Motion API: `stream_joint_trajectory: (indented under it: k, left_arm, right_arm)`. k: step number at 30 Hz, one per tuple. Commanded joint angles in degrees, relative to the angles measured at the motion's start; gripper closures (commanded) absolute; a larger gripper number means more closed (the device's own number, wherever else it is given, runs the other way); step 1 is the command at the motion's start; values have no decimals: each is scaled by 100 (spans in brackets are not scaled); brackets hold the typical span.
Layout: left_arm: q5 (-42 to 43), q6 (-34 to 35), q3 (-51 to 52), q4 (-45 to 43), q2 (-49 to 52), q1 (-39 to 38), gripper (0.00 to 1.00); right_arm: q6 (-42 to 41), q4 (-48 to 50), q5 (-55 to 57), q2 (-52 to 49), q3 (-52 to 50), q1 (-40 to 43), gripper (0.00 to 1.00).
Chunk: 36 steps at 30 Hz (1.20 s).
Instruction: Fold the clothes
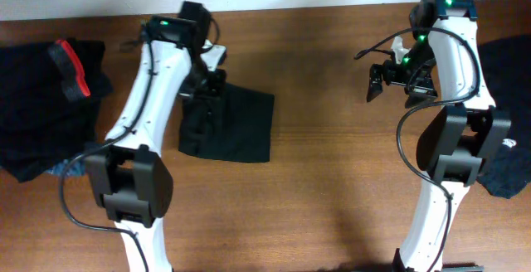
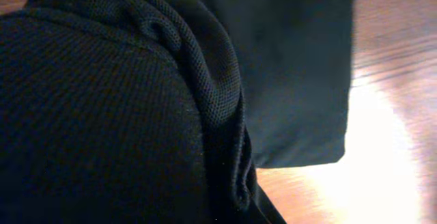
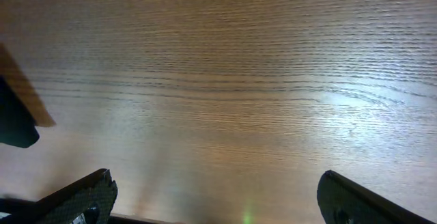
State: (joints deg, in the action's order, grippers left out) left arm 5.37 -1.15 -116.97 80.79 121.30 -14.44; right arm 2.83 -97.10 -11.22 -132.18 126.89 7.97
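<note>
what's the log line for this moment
left gripper: shut on folded black garment | right gripper: open, empty, over wooden table | clothes pile: far left, untouched

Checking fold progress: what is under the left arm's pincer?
A folded black fabric garment on the brown wooden table. A raised bunch of its cloth fills the left half of the left wrist view, covering the fingers of the left pincer and the table beneath.
</note>
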Motion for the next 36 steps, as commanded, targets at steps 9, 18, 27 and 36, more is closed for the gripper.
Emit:
stream_joint_trajectory:
  k: [9,18,27,36]
  left_arm:
    - [90,678,-109,-81,284,-901,88]
    - [474,581,-111,-109,492,-1405,39]
    - [428,365,-560,205,422,-472,43]
    - [431,286,-841,48,374,595,38]
  right_arm:
    - [-11,-26,-55,70,101,-90,1]
    - [-9,-26,-52,70,101,-90,1]
    - [833,-26,-1169,70,101,-101,1]
    - [1821,57,-2065,61,83,-1231,1]
